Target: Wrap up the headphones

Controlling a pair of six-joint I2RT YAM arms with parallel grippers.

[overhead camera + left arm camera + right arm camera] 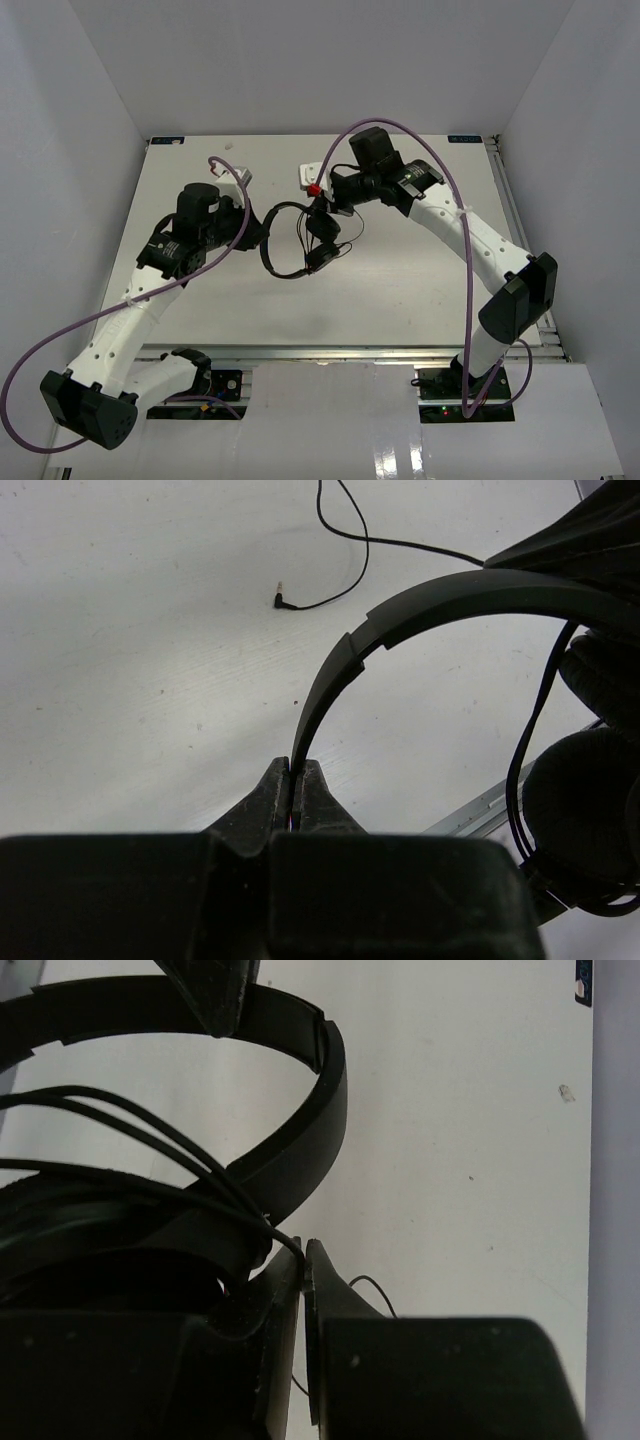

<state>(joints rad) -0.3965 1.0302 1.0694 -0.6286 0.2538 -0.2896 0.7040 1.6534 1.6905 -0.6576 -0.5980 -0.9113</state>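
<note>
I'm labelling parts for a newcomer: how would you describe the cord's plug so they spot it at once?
Above the white table, the left gripper pinches the headphones by their curved headband. Beyond it a thin black cord loops in the air. The plug is that cord's free end: a small bent tip, hanging alone.

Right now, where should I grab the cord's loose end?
Take the cord just behind its plug, from straight above, fingers across it. That stretch dangles above the table, and the plug's bulk should stop it slipping through. The left gripper is shut on the headband, the right gripper on the cord; one must release first.
</note>
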